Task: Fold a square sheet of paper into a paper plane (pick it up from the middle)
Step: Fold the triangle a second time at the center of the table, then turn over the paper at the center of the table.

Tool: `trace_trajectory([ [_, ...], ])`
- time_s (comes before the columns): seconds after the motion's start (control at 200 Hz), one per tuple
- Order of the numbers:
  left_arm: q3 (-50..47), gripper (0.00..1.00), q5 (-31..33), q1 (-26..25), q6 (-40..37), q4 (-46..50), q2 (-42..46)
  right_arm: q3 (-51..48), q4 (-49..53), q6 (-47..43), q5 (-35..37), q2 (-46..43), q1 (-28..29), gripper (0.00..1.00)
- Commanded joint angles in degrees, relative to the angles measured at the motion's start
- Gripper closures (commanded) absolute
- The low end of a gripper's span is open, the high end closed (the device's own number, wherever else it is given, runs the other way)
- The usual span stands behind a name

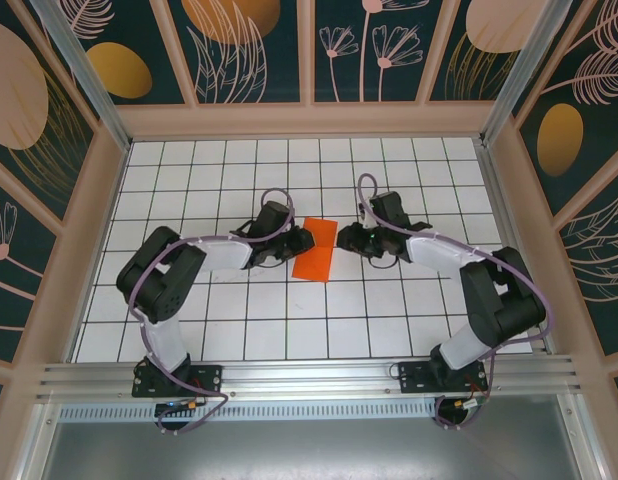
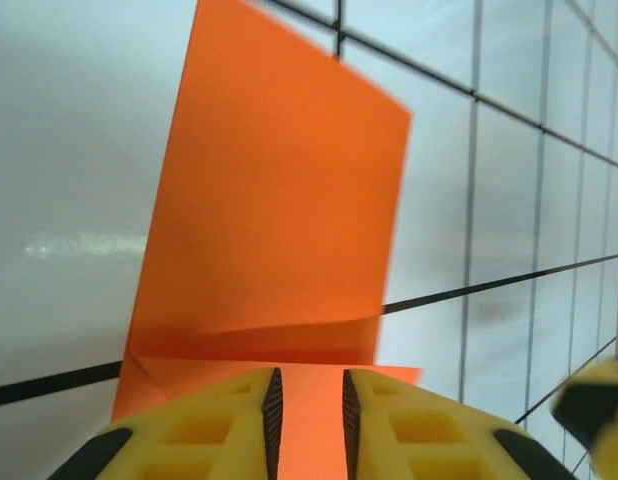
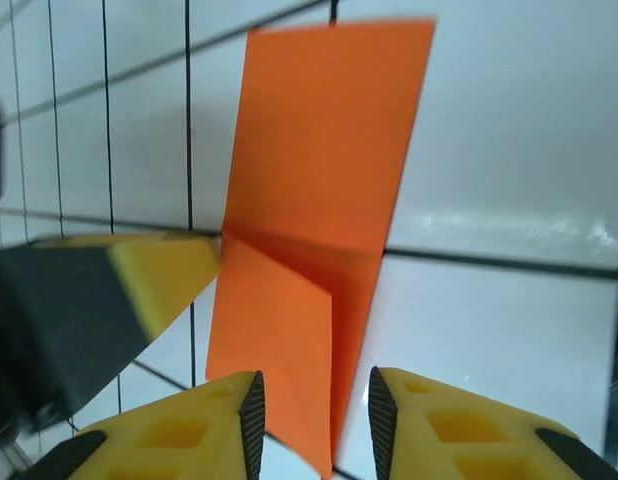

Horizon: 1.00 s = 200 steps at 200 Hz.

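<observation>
Your left gripper (image 2: 309, 395) and right gripper (image 3: 314, 405), slightly spread, with the square sheet of paper (image 2: 279, 200) on the table between them.

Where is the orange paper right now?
In the top view, the paper sits near the middle of the table, between the left gripper on its left and the right gripper on its right.

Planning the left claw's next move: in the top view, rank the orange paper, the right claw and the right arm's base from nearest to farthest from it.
1. Orange paper, at the left claw's tips, centre of the view.
2. Right claw, just across the paper, on its right side.
3. Right arm's base, far off, bottom right of the view.
</observation>
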<state>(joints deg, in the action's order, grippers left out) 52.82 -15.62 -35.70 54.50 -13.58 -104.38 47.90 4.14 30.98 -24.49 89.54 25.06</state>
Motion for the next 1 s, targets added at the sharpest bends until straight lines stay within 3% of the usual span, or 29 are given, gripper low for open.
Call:
trace_trajectory([
  [0.0, -2.58, 0.69, 5.00, -0.15, 1.20, 1.14, 5.43, 1.77, -4.47, -0.66, -2.70, 2.91, -1.26, 0.60],
  [0.125, -6.69, 0.65, 6.23, -0.09, 3.21, -1.45, 8.34, 4.15, -4.16, -4.39, -7.24, 6.90, -1.31, 0.57],
  [0.42, -11.34, 0.64, 0.85, -0.15, 8.08, -9.50, 6.85, 6.21, -5.82, -6.72, -13.69, 13.79, -0.91, 0.57],
  [0.846, -11.38, 0.64, -1.83, -0.13, 9.75, -11.99, 2.89, 6.73, -7.99, -6.46, -16.83, 17.28, -0.89, 0.74],
  [0.996, -11.27, 0.65, -1.85, -0.09, 9.88, -11.75, 2.27, 6.72, -7.90, -6.13, -16.54, 17.45, -1.01, 0.95],
])
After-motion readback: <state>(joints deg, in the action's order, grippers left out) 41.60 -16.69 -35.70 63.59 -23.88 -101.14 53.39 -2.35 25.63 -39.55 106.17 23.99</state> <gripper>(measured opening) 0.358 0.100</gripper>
